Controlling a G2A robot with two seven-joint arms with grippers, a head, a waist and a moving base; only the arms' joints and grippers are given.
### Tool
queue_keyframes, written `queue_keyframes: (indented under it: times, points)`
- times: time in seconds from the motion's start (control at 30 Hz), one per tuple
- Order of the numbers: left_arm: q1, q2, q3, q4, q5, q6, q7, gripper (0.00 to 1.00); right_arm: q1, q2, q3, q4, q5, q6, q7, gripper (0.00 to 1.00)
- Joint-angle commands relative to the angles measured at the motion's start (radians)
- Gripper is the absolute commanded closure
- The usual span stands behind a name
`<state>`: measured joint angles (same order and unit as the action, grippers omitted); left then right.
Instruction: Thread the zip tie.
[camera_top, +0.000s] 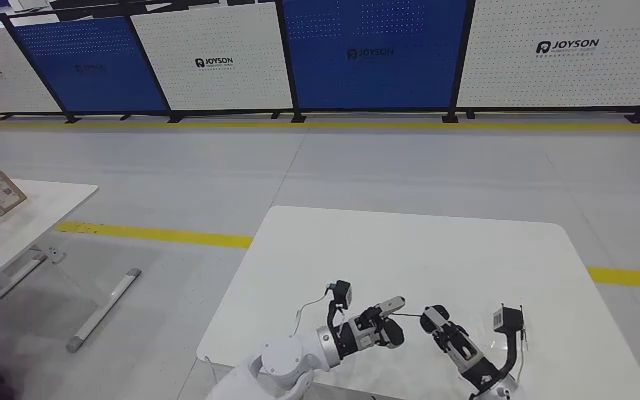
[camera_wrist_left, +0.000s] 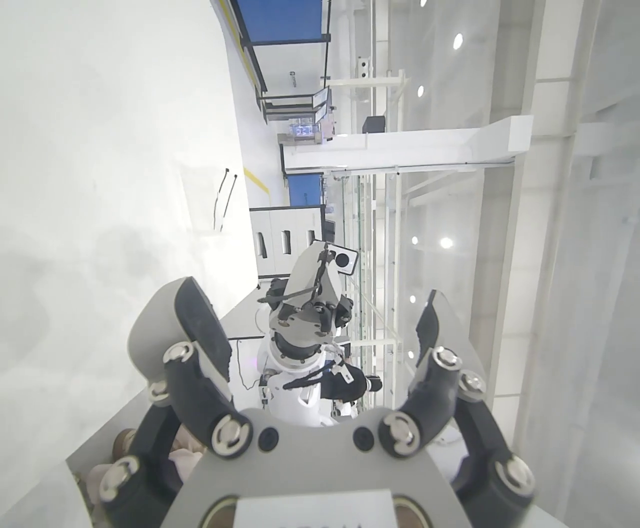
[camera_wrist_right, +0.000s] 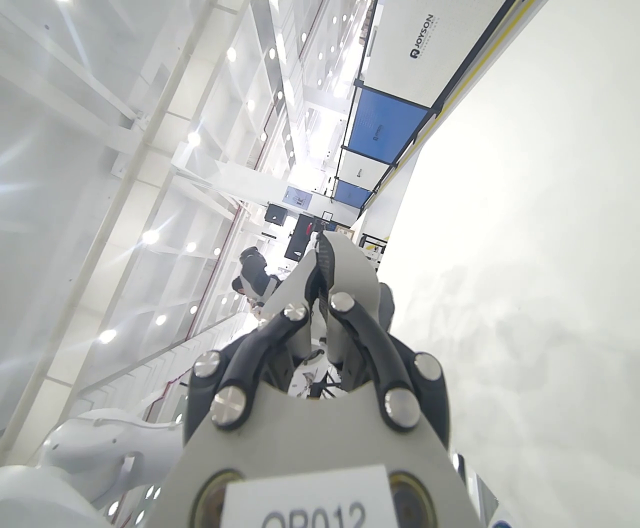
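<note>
Zip tie (camera_wrist_left: 280, 297) pinched in right gripper (camera_wrist_right: 322, 242); left gripper (camera_wrist_left: 311, 290) spread wide opposite.

Grey left gripper (camera_wrist_left: 320, 327), silver screws (camera_wrist_left: 231, 434)

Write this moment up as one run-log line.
left gripper open, empty | right gripper shut on zip tie | grippers facing over table | two spare ties lying on table

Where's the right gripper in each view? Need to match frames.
Top view: right gripper low in frame, facing the left gripper.
Left wrist view: right gripper mid-frame, farther off, jaws shut.
Right wrist view: right gripper mid-frame, close up, jaws shut.
Shared landmark: the white table.
</note>
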<state>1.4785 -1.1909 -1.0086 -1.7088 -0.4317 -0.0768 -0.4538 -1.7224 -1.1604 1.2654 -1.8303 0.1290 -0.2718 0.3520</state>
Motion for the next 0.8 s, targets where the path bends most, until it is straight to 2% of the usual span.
queue_keyframes:
  times: [0.0,0.3,0.47,0.77]
  points:
    - [0.000,0.000,0.000,0.001,-0.001,0.000,0.000,0.00,0.000,0.000,0.001,0.000,0.001,0.000,0.001,1.00]
    - [0.000,0.000,0.000,0.001,-0.001,0.000,0.000,0.00,0.000,0.000,0.001,0.000,0.001,0.000,0.001,1.00]
    - [-0.012,-0.008,0.022,0.015,0.049,-0.041,0.096,0.00,0.000,0.000,0.001,0.000,0.001,0.000,0.001,1.00]
    - [-0.014,-0.009,0.027,0.019,0.051,-0.044,0.099,0.00,0.000,0.000,0.001,0.000,0.001,0.000,0.001,1.00]
